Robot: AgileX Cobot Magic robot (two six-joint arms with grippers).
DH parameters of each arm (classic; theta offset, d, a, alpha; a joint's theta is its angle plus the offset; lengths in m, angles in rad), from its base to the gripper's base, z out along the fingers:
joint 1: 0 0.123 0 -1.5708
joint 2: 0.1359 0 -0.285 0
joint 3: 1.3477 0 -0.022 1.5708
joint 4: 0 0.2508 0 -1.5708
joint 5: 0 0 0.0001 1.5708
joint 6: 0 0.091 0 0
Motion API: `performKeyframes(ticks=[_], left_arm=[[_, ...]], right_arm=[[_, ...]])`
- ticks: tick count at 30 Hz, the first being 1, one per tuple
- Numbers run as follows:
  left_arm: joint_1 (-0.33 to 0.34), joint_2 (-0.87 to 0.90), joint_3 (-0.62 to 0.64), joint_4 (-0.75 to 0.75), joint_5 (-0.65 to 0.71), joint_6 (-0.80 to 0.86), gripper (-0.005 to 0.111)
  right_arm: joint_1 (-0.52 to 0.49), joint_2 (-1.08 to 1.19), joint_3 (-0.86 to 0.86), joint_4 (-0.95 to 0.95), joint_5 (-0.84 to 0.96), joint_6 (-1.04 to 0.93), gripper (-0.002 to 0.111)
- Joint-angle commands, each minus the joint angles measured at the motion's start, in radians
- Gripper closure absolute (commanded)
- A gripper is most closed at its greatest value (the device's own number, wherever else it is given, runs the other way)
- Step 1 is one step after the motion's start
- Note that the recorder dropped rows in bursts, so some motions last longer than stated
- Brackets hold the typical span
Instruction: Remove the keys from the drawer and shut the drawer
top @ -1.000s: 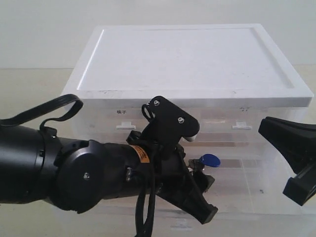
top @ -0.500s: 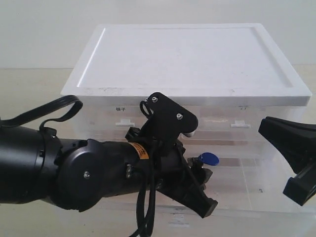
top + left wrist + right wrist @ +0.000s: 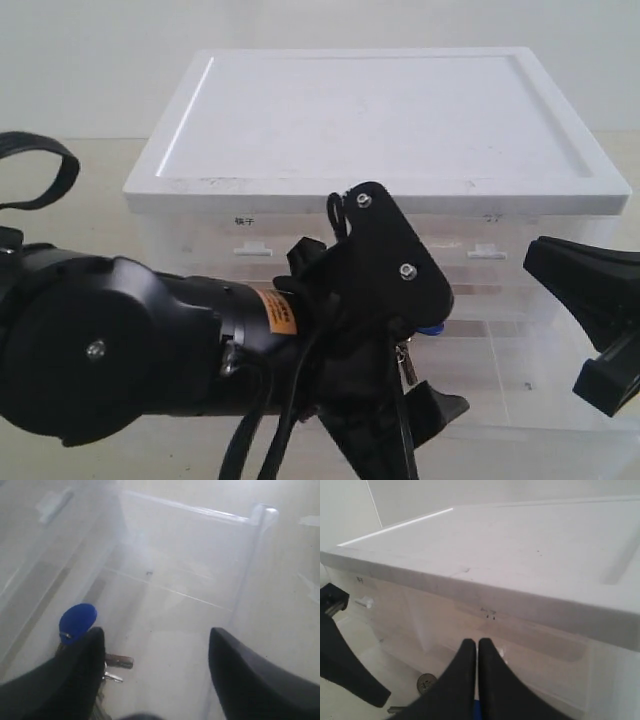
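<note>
The keys lie on the floor of the open clear drawer. Their blue fob shows just past one finger of my left gripper. That gripper is open wide inside the drawer, with the silver key shafts poking out from behind the finger into the gap. In the exterior view the left arm's bracket covers most of the bunch; a sliver of the fob and one key show. My right gripper is shut and empty, off to the right.
The white-topped drawer cabinet stands behind the open drawer. The left arm's thick black body fills the lower left of the exterior view. One left finger shows in the right wrist view.
The left arm has moved up and to the right. Its bracket now hides the blue fob that showed before. The right gripper has not moved.
</note>
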Motion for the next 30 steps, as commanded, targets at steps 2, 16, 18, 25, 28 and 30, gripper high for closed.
performKeyframes(ticks=[2,16,18,25,28,30], left_arm=[[-0.002,-0.02,-0.081,0.241,0.168,0.013,0.051],[-0.002,0.099,-0.177,0.482,0.52,-0.151,0.071],[-0.002,0.104,-0.177,0.482,0.513,-0.151,0.085],[-0.004,0.1,-0.177,0.453,0.562,-0.151,0.102],[-0.016,0.096,-0.177,0.404,0.581,-0.151,0.102],[-0.039,0.091,-0.177,0.395,0.594,-0.151,0.102]], right_arm=[[0.0,0.003,-0.006,-0.003,-0.004,-0.004,0.109],[0.0,0.003,-0.006,-0.009,-0.004,-0.001,0.109],[0.0,0.003,-0.006,-0.009,-0.004,-0.001,0.109],[0.0,0.003,-0.006,-0.009,-0.004,-0.001,0.109],[0.0,0.003,-0.006,-0.009,-0.004,-0.001,0.109],[0.0,0.003,-0.006,-0.009,-0.004,-0.001,0.109]])
